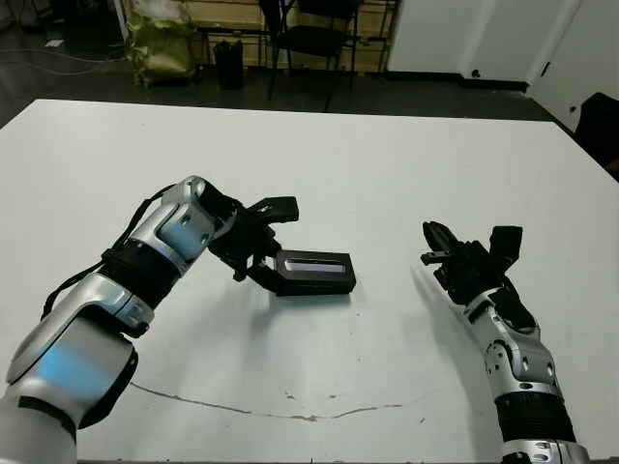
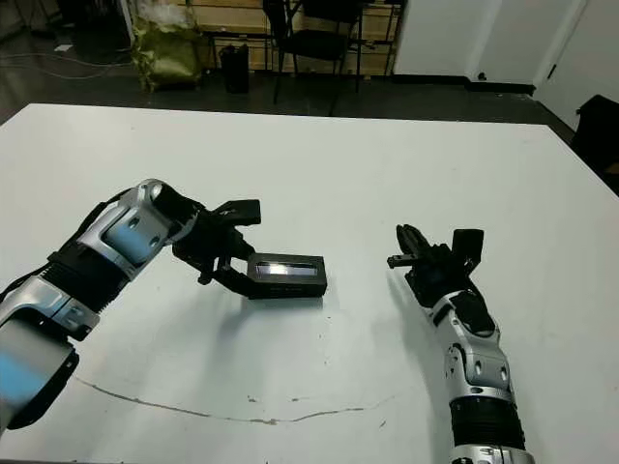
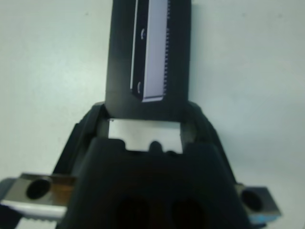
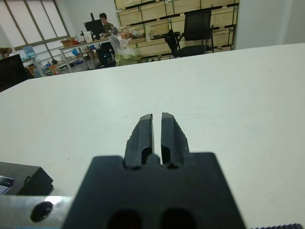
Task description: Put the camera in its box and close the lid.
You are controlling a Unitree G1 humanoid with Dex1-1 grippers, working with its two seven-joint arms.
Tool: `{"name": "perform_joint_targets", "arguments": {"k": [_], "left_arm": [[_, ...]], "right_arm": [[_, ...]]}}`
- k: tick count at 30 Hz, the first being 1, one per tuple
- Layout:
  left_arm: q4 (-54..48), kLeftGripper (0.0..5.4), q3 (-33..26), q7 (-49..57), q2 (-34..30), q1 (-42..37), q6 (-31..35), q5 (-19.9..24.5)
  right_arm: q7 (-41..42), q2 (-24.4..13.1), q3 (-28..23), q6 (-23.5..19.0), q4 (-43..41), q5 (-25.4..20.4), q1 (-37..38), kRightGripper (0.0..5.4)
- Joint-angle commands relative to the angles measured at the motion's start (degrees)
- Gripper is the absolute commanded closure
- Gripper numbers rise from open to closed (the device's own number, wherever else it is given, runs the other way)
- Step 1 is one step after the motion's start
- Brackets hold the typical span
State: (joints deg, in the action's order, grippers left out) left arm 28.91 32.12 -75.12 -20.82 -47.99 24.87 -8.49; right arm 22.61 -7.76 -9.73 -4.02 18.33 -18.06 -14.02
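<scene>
We see the white tabletop (image 1: 406, 155). The box (image 1: 311, 274) lies on it with the lid (image 3: 151, 52) on top. Our left gripper (image 1: 269, 244) has its jaws closed on one end of the box. Our right gripper (image 4: 157, 136) waits well apart, jaws pressed together, gripping nothing.
</scene>
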Motion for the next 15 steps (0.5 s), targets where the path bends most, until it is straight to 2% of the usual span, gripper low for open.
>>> {"name": "perform_joint_targets", "arguments": {"k": [1, 8, 15], "left_arm": [[0.71, 2.99, 0.13, 1.07, -3.41, 2.20, -1.53, -1.94], [1.13, 3.05, -0.32, 2.31, -4.61, 4.43, -5.28, -1.95], [2.64, 3.11, -1.24, 2.30, -4.05, 5.83, -2.81, -0.69]], "right_arm": [[-0.55, -0.69, 0.02, -0.90, -0.10, 0.48, 0.18, 5.40], [-0.50, -0.49, -0.09, 0.14, 0.34, 0.35, 0.26, 5.40], [-0.20, -0.64, -0.19, -0.28, 0.66, 0.06, 0.05, 5.40]]}}
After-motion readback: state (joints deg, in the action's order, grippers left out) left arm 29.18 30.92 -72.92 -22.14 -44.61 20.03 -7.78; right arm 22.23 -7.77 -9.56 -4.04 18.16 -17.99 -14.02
